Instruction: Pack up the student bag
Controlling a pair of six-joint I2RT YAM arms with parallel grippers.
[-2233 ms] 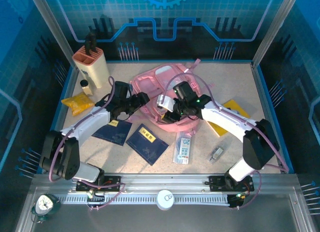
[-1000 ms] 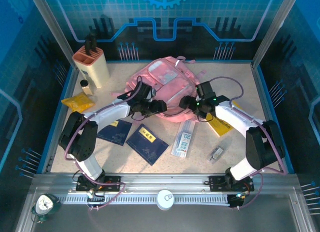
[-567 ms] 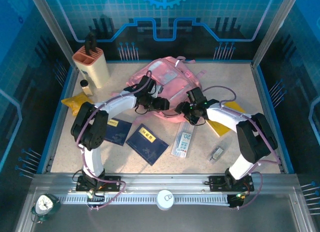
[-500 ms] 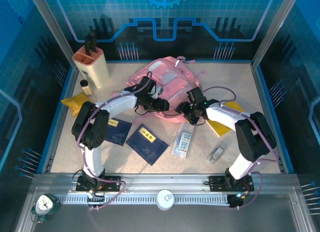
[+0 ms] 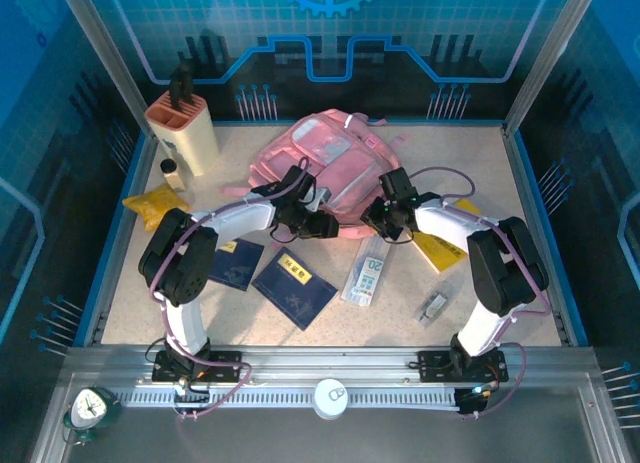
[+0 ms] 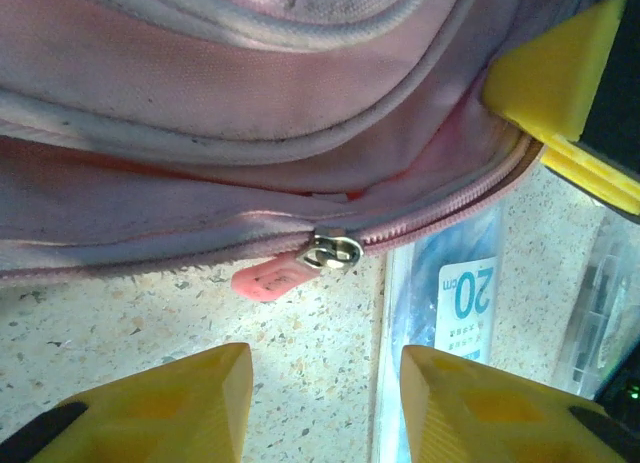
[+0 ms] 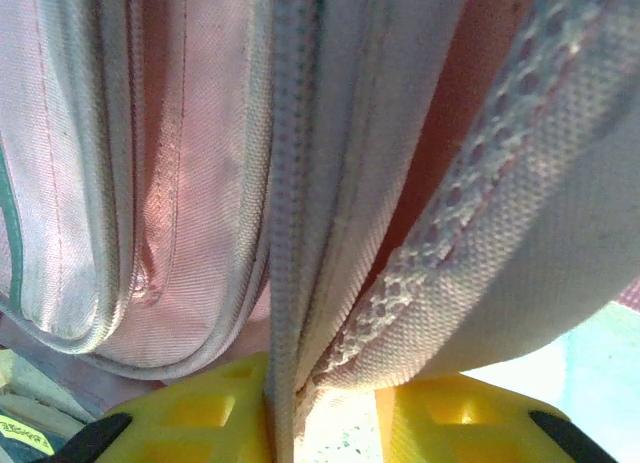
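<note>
1. The student bag (image 5: 335, 163) lies toward 12 o'clock on the table (image 5: 490, 163); its contents are hidden.
2. The beige holder (image 5: 185, 133), at 10 o'clock, has dark handles (image 5: 182, 83) standing in it.
3. Right gripper (image 7: 325, 403), at the bag's 5 o'clock edge, straddles a seam (image 7: 290, 183) and mesh strap (image 7: 480, 213) with its jaws narrow. I cannot tell whether it pinches them. A pull here may drag the whole bag.
4. Left gripper (image 6: 325, 383) is half open and holds nothing.
5. The zip pull (image 6: 270, 278) lies at its 12 o'clock; closing now could miss so small a tab.
</note>
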